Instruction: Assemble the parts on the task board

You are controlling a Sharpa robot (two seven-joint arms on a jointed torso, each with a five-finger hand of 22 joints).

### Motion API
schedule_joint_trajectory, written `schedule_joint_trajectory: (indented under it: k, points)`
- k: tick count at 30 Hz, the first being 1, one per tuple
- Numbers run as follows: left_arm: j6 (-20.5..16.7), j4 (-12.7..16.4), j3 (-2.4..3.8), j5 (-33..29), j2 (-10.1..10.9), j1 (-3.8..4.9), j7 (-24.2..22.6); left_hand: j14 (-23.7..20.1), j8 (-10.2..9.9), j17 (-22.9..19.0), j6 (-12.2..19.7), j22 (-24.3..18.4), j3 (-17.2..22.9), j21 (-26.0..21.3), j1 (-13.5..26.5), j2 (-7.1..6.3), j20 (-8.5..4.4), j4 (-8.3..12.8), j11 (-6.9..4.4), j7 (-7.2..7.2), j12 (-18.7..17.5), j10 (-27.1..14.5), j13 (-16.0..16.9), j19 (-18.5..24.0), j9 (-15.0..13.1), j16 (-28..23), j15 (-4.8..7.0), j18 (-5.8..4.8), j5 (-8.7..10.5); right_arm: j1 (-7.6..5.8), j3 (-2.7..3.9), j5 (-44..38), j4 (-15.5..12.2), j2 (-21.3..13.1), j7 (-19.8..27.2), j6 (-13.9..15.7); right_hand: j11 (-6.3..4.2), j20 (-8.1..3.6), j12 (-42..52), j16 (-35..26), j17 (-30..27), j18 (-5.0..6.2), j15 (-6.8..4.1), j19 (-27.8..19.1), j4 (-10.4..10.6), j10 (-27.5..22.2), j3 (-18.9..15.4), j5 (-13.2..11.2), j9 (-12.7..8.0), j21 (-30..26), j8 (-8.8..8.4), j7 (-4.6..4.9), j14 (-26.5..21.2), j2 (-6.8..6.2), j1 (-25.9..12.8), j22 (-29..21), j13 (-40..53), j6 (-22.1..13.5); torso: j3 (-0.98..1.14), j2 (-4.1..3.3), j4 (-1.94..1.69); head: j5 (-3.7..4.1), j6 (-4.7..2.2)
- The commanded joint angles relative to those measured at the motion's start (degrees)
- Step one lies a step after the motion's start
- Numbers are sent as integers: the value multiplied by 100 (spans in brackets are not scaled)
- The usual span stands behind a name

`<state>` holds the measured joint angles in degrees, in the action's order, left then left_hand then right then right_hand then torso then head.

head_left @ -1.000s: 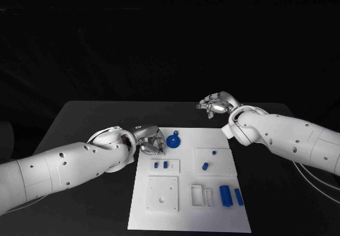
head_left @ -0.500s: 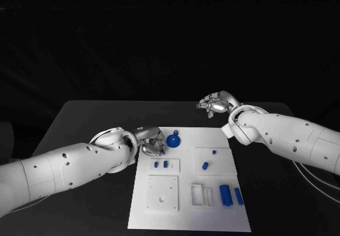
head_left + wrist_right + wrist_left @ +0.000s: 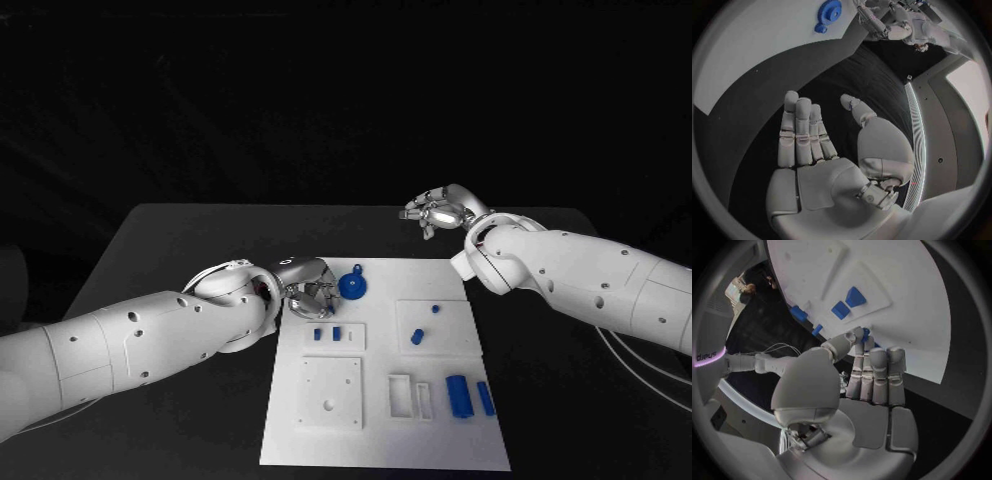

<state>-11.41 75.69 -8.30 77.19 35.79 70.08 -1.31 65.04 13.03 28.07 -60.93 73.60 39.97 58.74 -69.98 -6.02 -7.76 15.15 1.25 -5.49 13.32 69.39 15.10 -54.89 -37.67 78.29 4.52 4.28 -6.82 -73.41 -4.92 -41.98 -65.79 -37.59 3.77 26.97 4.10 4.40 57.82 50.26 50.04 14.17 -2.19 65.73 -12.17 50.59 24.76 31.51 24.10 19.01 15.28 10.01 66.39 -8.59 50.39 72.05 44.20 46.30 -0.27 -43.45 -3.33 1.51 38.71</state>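
Observation:
The white task board (image 3: 378,425) lies in the middle of the black table. My left hand (image 3: 306,291) hovers at the board's far left corner, beside a blue gear (image 3: 353,289). In the left wrist view, thumb and a fingertip pinch a small blue part (image 3: 865,333) while the other fingers lie straight together. My right hand (image 3: 438,213) hangs over the table's far edge, off the board, fingers apart and holding nothing; its wrist view shows the flat palm (image 3: 817,150) and the gear (image 3: 829,10) far off.
On the board are two small blue blocks (image 3: 329,335) on a raised plate, two blue pegs (image 3: 418,338), two blue cylinders (image 3: 459,396) at the near right, a white square plate with a hole (image 3: 332,392) and a white slotted holder (image 3: 408,396).
My left hand has edged slightly to the right, toward the gear. The right arm has not moved.

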Motion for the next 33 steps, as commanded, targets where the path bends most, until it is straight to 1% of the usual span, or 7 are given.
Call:
schedule_joint_trajectory:
  k: [1,11,19,23,25,28,33]
  points:
    - [149,29,-13,-14,-13,-10,12,33,23,-9,-41,8,38,37,15,64,-225,7,55,-1,30,379,186,-5,9,20,5,181,-13,2,2,-8,-2,1,57,-52,-4,2,33,-35,7,83,7,20,-25,-32,-6,34,-8,-36,28,45,-21,20,-38,7,-7,-4,-1,0,1,1,5]
    - [149,10,-69,259,-27,-10,66,22,22,-13,-39,12,43,34,8,57,-224,23,57,0,16,380,188,4,14,14,3,179,-11,4,2,-8,-4,-3,57,-55,-4,2,36,-35,7,83,7,21,-24,-33,-6,34,-8,-39,29,45,-21,20,-39,9,-11,-4,-1,1,0,3,11]
    - [-16,-39,-197,612,-97,-10,35,6,22,-13,-41,19,45,33,5,29,-221,32,57,0,9,393,195,19,21,15,2,174,-4,12,2,-8,4,4,58,-58,-4,2,38,-36,8,83,8,21,-25,-33,-6,34,-9,-41,29,45,-21,21,-40,10,-14,-5,-3,-3,-1,8,17]
    - [-225,-27,-281,836,-112,-10,-48,3,23,-13,-45,21,49,33,0,21,-221,34,56,1,6,397,198,22,24,17,2,173,-1,15,2,-8,5,-2,59,-57,-4,2,39,-36,8,83,8,22,-24,-34,-6,34,-9,-42,29,45,-21,21,-40,11,-16,-5,-4,-3,3,13,24]
    - [-294,-11,-307,994,-107,-10,-91,4,28,-11,-57,25,56,36,-12,8,-223,36,52,6,7,413,204,22,28,24,6,173,-1,16,2,-8,0,-9,58,-56,-4,2,39,-36,8,83,8,22,-24,-34,-6,34,-9,-42,29,45,-21,21,-41,11,-16,-5,-4,-2,1,15,25]
    - [-384,8,-323,1093,-99,-9,-114,11,38,-6,-80,31,66,43,-26,-18,-227,36,46,14,6,436,214,17,34,39,12,174,-13,17,2,-8,2,-9,58,-55,-4,2,40,-37,8,83,8,22,-24,-34,-7,34,-9,-43,29,45,-21,21,-41,12,-17,-5,-3,-1,-3,17,26]
    - [-342,26,-330,1169,-86,-9,-97,20,45,-2,-101,36,73,50,-34,-40,-231,28,40,22,3,455,222,8,42,53,18,174,-21,18,2,-8,-2,-8,59,-58,-4,3,41,-37,8,82,8,22,-24,-35,-7,34,-10,-44,29,45,-21,21,-42,13,-19,-5,0,1,-1,19,23]
